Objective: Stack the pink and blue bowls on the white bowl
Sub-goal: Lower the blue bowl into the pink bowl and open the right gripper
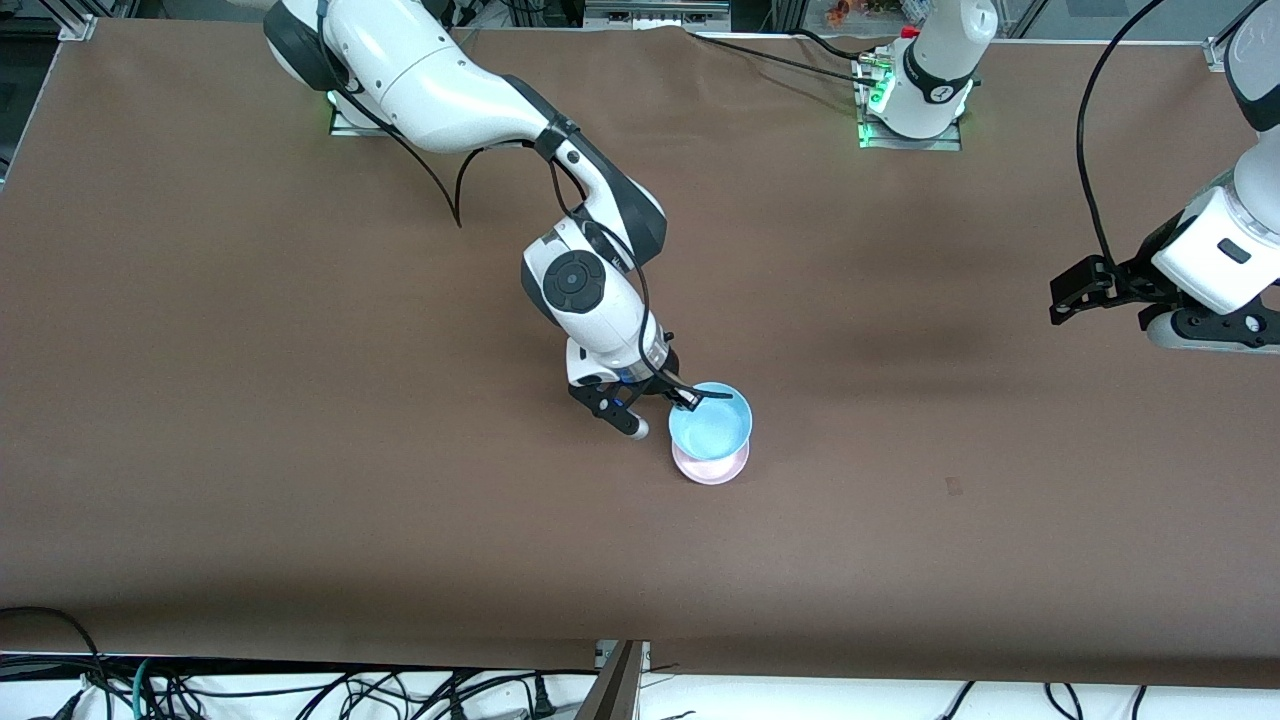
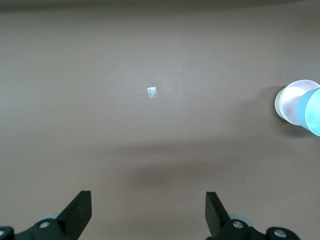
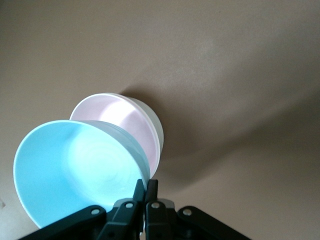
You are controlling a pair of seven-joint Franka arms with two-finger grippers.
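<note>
My right gripper (image 1: pixel 690 398) (image 3: pixel 146 185) is shut on the rim of the light blue bowl (image 1: pixel 710 422) (image 3: pixel 75 170). It holds the bowl tilted just over the pale pink bowl (image 1: pixel 712 468) (image 3: pixel 122 115). The pink bowl sits nested in the white bowl (image 3: pixel 155 125) (image 2: pixel 277 102), of which only the outer wall shows. This stack stands near the table's middle. The blue bowl (image 2: pixel 312 112) covers part of the pink bowl (image 2: pixel 295 100) in the left wrist view. My left gripper (image 1: pixel 1068 298) (image 2: pixel 148 205) waits open and empty in the air at the left arm's end of the table.
A small square mark (image 1: pixel 954 486) (image 2: pixel 152 92) lies on the brown table cover (image 1: pixel 300 400), between the stack and the left arm's end. Cables hang along the table's front edge (image 1: pixel 300 650).
</note>
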